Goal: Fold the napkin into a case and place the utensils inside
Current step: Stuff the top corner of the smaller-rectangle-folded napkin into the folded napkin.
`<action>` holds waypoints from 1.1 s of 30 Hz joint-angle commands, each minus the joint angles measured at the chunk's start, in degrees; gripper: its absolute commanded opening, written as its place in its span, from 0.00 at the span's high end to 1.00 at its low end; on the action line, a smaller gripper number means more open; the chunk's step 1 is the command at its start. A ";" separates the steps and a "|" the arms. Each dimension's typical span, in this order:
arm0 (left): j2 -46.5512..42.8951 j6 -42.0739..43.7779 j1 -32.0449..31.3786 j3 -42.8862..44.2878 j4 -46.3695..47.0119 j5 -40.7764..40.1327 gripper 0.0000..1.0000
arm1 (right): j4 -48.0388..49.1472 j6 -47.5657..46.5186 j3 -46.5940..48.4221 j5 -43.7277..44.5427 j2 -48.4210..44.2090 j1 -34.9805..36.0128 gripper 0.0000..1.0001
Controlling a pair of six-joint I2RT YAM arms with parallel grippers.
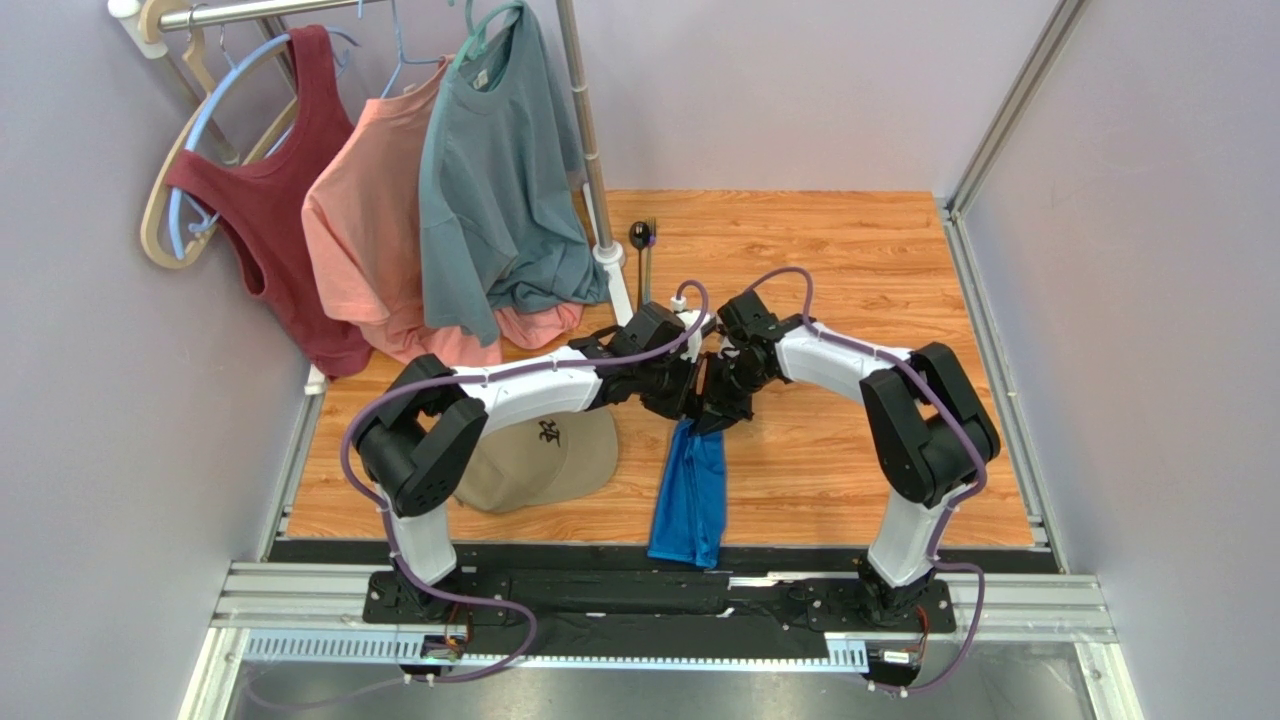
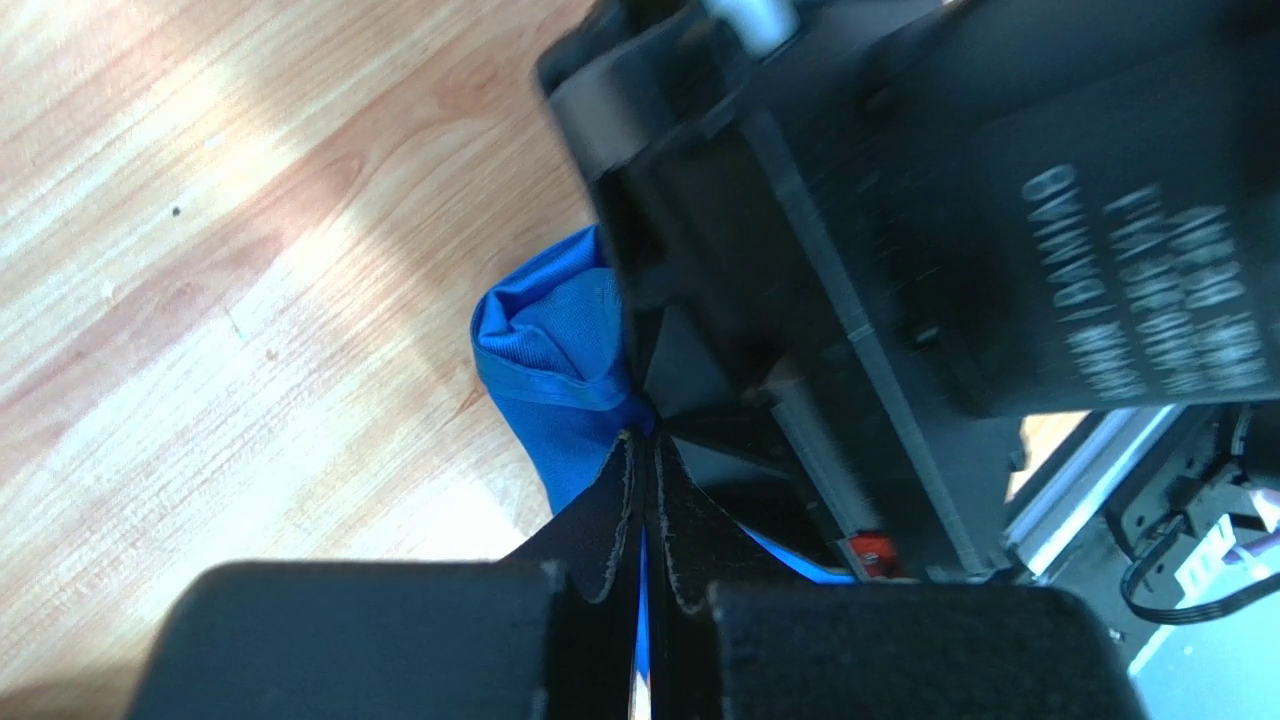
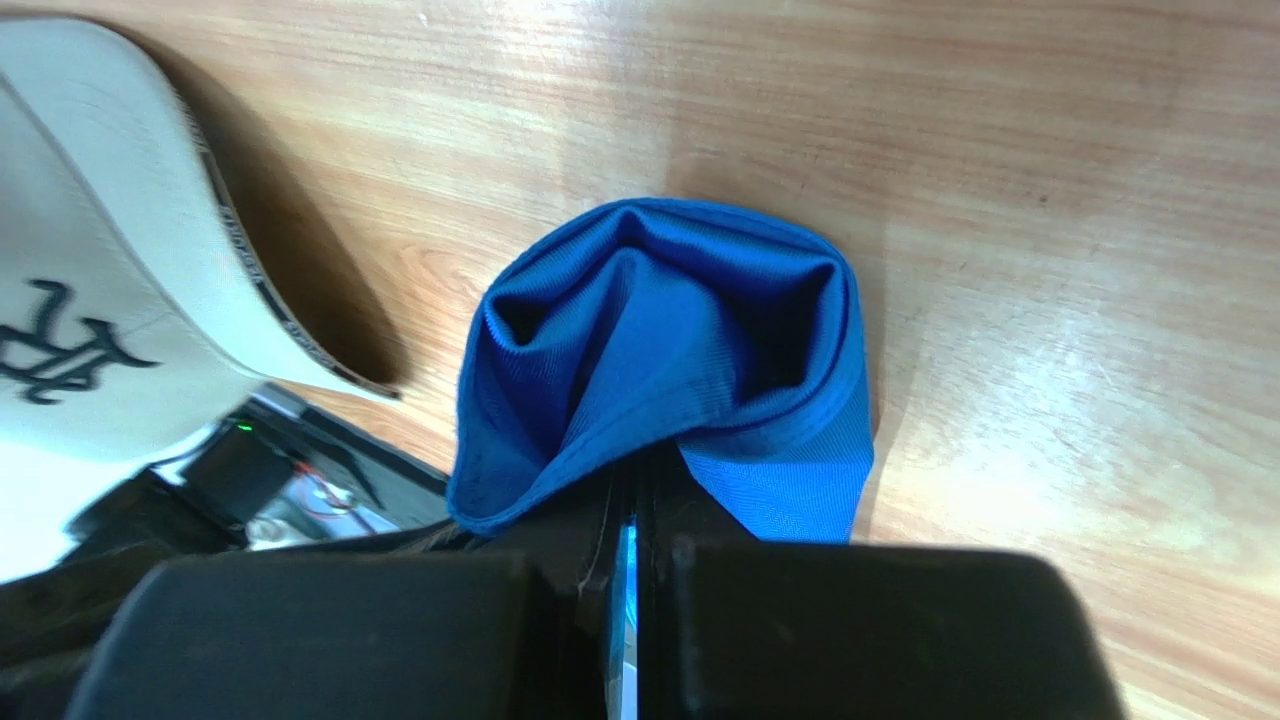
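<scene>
1. Napkin (image 1: 691, 503): bunched into a narrow strip on the middle of the tabletop (image 1: 857, 255). Its lower end is at the near edge and its upper end is raised where both grippers meet.
2. Left gripper (image 2: 643, 450): fingers pinched tight on a fold of the blue cloth, which shows between the pads in the left wrist view.
3. Right gripper (image 3: 628, 483): fingers likewise clamped on the cloth's edge, with a puffed loop bulging out ahead of them. The two grippers sit just beside each other.
4. Step in hand, by judgement: folding the napkin toward a case. It is not a flat pouch yet; the cloth is crumpled.
5. To do it well:
   - The grippers should part sideways first to pull the held edge taut, or the bunch gets laid down as it is.
   - They should lower evenly, both ends level, so the edges line up.
   - They should let go only once the cloth lies flat.
6. Risks:
   - The thin, shiny cloth likely slides, so drag it slowly.
   - The tan cap (image 1: 541, 458) lies near the napkin, toward the near-left corner; the spread should avoid it.
   - Arms this close could bump.
7. Spoon (image 1: 643, 248): by the far edge, well apart from the napkin. The fork cannot be made out.
</scene>
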 commanded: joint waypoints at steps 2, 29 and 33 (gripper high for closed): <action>-1.81 -0.62 -0.59 -1.17 1.45 -0.24 1.00 | 16.35 10.18 -5.22 -4.11 -5.10 -1.18 1.00; -1.29 -0.62 1.78 -0.73 -0.84 0.19 1.00 | 72.28 15.50 -32.05 2.82 -10.82 2.77 1.00; -0.85 -0.01 2.22 -0.55 -1.28 0.10 1.00 | 68.75 14.07 -30.98 4.31 -9.95 3.48 1.00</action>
